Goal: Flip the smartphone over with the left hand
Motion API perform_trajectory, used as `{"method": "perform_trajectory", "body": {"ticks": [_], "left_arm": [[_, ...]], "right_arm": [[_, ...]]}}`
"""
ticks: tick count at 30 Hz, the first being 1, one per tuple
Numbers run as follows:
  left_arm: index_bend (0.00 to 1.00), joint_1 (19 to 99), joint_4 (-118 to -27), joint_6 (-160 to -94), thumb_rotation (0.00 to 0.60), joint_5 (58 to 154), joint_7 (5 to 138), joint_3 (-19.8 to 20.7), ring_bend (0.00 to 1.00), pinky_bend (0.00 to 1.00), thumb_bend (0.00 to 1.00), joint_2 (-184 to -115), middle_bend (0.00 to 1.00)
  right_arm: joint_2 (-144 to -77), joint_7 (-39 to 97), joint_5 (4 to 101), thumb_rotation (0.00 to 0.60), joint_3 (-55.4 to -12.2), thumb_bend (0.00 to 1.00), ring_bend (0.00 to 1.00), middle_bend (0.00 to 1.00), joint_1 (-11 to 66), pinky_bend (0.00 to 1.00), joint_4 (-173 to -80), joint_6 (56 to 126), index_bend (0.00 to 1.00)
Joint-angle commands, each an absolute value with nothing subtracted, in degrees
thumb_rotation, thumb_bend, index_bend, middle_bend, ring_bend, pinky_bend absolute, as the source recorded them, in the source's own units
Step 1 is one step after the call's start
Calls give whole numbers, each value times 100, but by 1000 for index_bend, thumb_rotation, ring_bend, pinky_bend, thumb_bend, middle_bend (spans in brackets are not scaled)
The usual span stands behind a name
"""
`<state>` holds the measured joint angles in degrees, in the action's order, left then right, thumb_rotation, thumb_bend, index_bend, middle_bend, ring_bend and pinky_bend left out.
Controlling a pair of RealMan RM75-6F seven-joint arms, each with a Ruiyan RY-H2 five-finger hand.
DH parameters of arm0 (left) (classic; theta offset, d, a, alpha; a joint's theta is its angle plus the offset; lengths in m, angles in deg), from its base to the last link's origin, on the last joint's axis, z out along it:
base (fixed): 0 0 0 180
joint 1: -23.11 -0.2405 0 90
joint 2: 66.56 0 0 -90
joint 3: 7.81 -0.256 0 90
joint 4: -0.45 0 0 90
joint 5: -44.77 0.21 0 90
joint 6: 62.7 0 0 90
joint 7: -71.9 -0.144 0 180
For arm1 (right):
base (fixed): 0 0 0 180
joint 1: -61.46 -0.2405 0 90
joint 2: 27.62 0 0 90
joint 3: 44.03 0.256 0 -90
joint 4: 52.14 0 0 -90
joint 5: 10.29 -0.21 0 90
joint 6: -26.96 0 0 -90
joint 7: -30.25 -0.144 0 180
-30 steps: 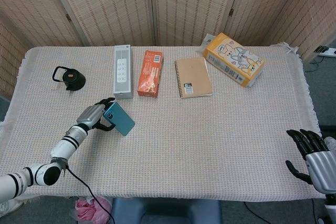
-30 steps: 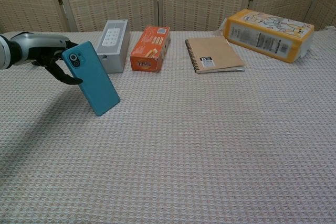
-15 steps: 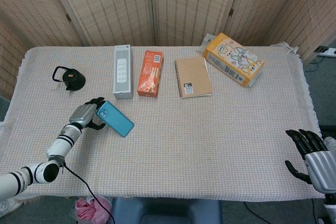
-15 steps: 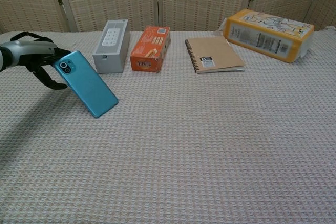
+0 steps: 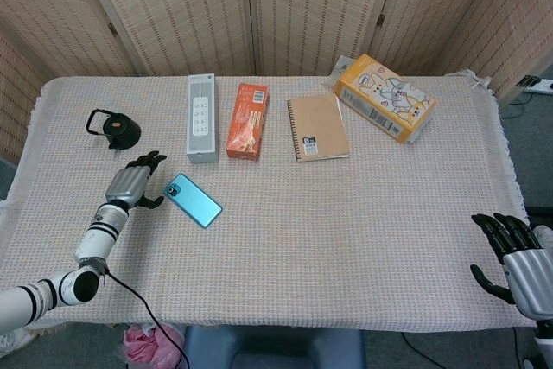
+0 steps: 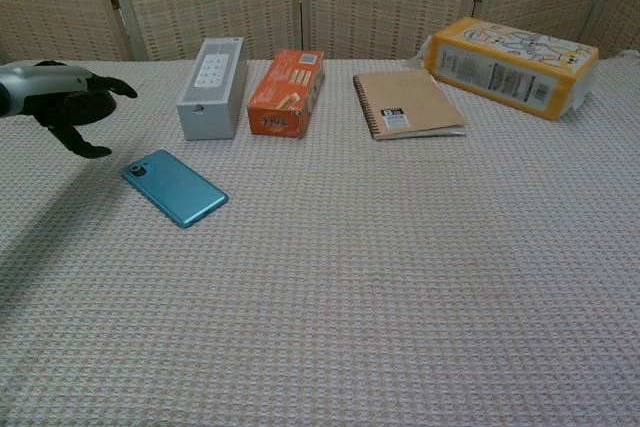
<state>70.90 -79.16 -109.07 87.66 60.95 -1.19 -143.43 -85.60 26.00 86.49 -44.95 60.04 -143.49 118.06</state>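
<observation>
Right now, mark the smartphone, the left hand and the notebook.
smartphone [image 5: 193,200]: head view, middle of its teal back.
left hand [image 5: 130,184]: head view, silver back of the hand.
notebook [image 6: 410,100]: chest view, middle of the brown cover.

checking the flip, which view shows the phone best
The chest view: the phone is close and large, flat on the cloth, camera bump up, clear of the left robot hand. The head view shows it smaller, from above.

left hand [image 6: 45,97]: cut by chest frame edge | right hand [image 5: 517,264]: partly cropped in head view
</observation>
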Motion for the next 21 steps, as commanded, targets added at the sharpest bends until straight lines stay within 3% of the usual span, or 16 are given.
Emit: {"method": "perform_trajectory", "body": {"ticks": [1, 12, 21], "left_arm": [[92, 6849, -8313, -11525, 600, 8917, 6078, 2, 0, 142, 343, -14203, 0], [140, 5695, -9096, -13390, 600, 10442, 6311, -352, 0, 143, 343, -13816, 0], [192, 4802, -9276, -14473, 600, 11351, 6498, -676, 0, 143, 343, -13623, 11]], "right_arm": [[-8553, 2603, 8652, 600, -4495, 254, 129, 166, 6003, 151, -14345, 11805, 127], [-8505, 2558, 8514, 600, -4437, 254, 129, 166, 5940, 151, -14332, 11668, 127], [-8536, 2478, 8430, 600, -4410, 254, 129, 166, 5802, 151, -14357, 11415, 127]]}}
